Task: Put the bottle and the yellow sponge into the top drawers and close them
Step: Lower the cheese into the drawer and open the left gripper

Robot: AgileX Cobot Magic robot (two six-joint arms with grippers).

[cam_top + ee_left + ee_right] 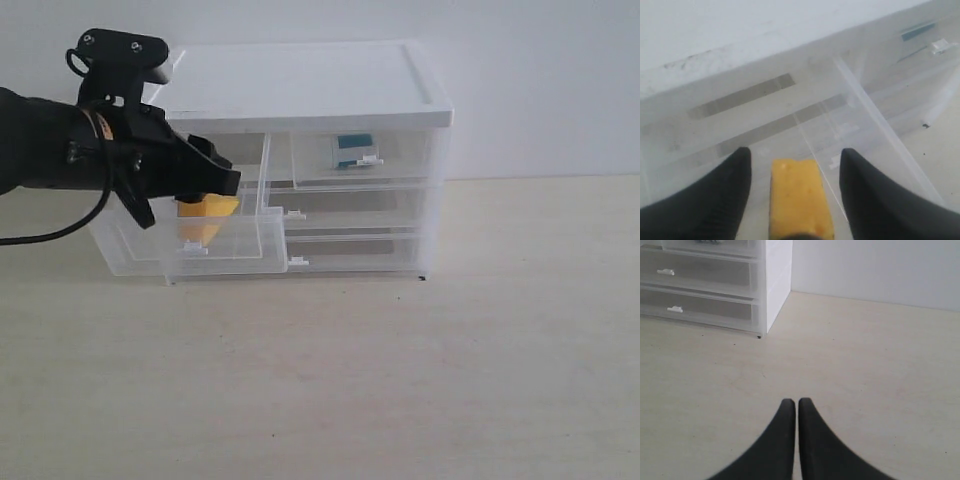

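Left claw (795, 159) stands spread over the pulled-out top-left drawer (245, 245), a clear, glossy, thin-walled plastic tray. The orange-yellow wedge-shaped foam sponge (799, 200), matte and porous, lies inside it between the black fingers (730, 190), with a gap on each side. Its long axis follows the drawer's slide line. The drawer front lies nearer than the claw, so closing likely calls for a push toward the far side. The squat white bottle with teal label (351, 148) sits in the shut top-right drawer (400, 160). Right claw (796, 402), pressed together, hangs over the pale table (880, 365).
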